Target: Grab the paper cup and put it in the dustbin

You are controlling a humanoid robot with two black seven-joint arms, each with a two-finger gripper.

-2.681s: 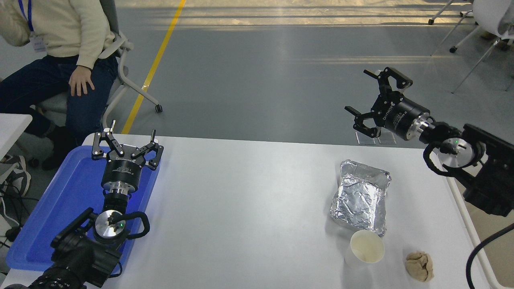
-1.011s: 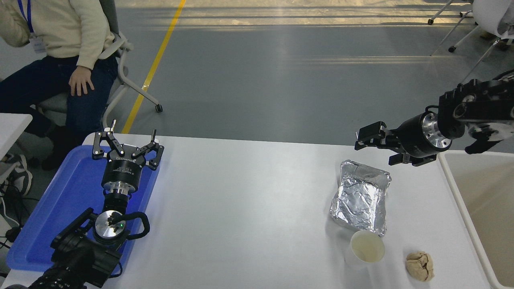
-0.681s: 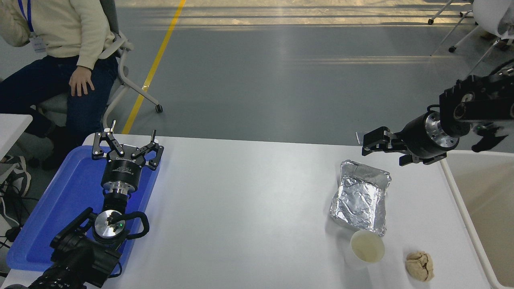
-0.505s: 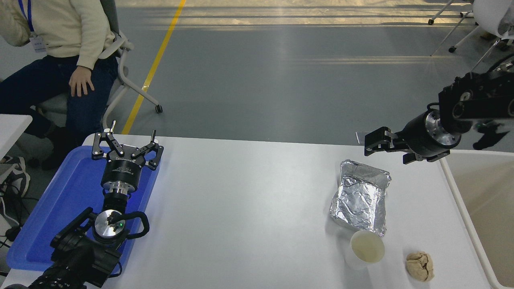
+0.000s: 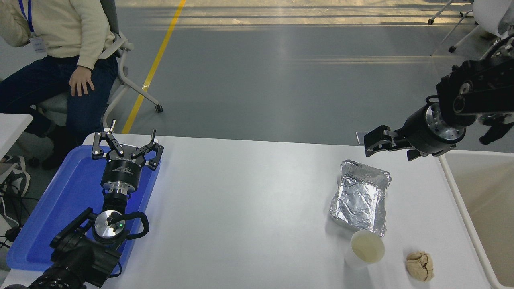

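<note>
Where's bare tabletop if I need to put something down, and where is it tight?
The widest bare stretch runs across the table, between the blue tray under the parked left gripper and the foil tray. It is crowded near the right front: the paper cup stands right against the foil tray, with the paper wad beside it and the dustbin along the edge.

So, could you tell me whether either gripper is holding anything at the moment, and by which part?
Nothing is held. The right gripper hangs beyond the foil tray, empty; the paper cup stands untouched on the table. The left gripper is open over the blue tray.
</note>
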